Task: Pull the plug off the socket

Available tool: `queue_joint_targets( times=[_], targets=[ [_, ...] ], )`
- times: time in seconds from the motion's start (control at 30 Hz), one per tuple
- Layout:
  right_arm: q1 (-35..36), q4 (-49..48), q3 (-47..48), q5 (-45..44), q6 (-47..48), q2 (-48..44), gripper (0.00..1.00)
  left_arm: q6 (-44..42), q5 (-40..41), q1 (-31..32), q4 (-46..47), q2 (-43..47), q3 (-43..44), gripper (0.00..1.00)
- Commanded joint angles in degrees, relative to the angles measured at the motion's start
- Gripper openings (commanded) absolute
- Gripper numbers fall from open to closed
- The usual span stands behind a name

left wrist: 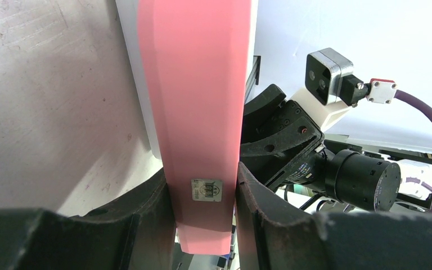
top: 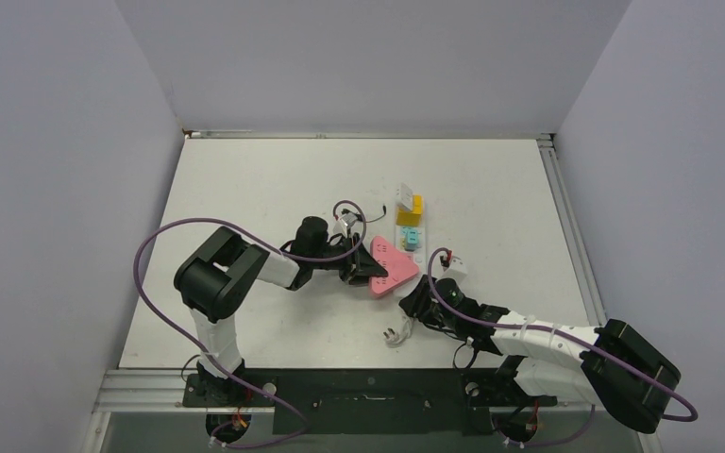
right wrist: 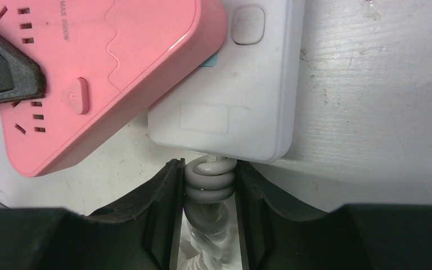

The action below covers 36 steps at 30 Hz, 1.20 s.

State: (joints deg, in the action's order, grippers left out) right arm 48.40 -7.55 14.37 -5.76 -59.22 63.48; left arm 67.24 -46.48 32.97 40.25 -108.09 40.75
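The plug is a pink triangular adapter (top: 389,269) with its own outlets and a switch. It sits over the near part of the socket, a long white power strip (top: 410,228), and covers a teal outlet there. My left gripper (top: 363,267) is shut on the pink plug's edge (left wrist: 194,112), one finger on each side. In the right wrist view the plug (right wrist: 101,73) overlaps the strip (right wrist: 242,95). My right gripper (right wrist: 208,194) is shut on the strip's coiled white cord (right wrist: 210,185), right at the strip's end.
A yellow and white plug (top: 407,199) sits at the strip's far end. The cord's loose end (top: 396,333) lies on the table near the right arm. The right arm's wrist camera (left wrist: 329,76) is close behind the pink plug.
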Motion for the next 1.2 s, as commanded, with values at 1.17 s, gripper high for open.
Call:
queue_joint_targets(
  times=[1.17],
  targets=[
    [-0.2,-1.2,-0.7,-1.1,-0.7,1.8,0.05,-8.0,5.2,0.8,-15.3,8.3,2.8,0.00]
  ],
)
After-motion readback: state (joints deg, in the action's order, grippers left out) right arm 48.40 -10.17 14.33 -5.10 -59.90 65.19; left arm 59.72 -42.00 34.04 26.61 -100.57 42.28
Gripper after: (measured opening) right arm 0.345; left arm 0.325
